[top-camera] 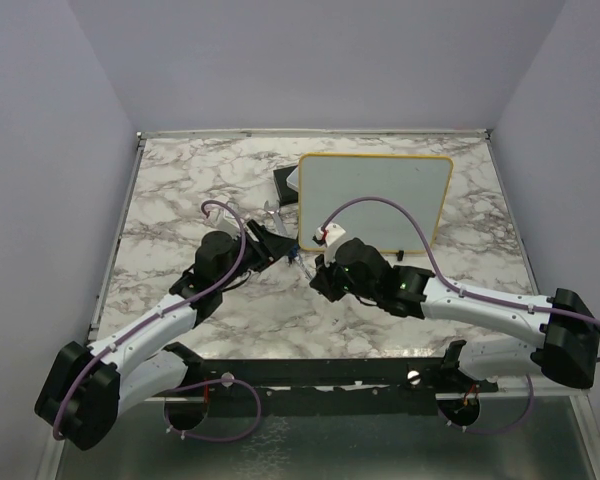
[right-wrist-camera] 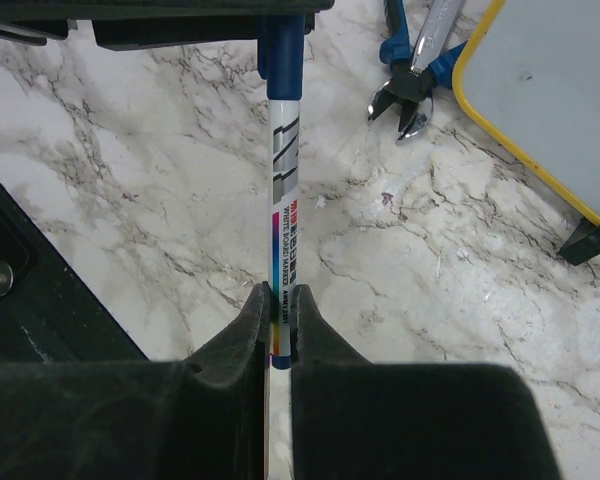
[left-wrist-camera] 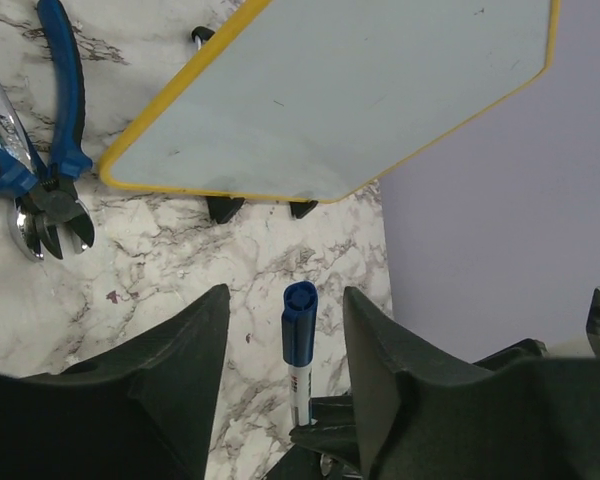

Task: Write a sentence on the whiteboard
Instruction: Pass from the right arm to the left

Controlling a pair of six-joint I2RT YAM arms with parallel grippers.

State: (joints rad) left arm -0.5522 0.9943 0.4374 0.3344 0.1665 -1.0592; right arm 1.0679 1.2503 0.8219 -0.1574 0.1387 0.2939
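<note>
The whiteboard (top-camera: 375, 195) (left-wrist-camera: 350, 90) (right-wrist-camera: 550, 90), white with a thin yellow frame and black feet, stands at the back of the marble table, its face blank. My right gripper (top-camera: 323, 270) (right-wrist-camera: 280, 292) is shut on the white barrel of a whiteboard marker (right-wrist-camera: 283, 180), held well above the table in front of the board's left end. The marker's blue cap (left-wrist-camera: 300, 315) sits between the fingers of my left gripper (top-camera: 280, 248) (left-wrist-camera: 285, 295). That gripper is open, with a gap on each side of the cap.
Blue-handled cutting pliers (left-wrist-camera: 50, 190) (right-wrist-camera: 410, 85) lie on the marble just left of the whiteboard. A small grey-and-black box (top-camera: 286, 182) sits by the board's left edge. Both arms meet at the table's middle.
</note>
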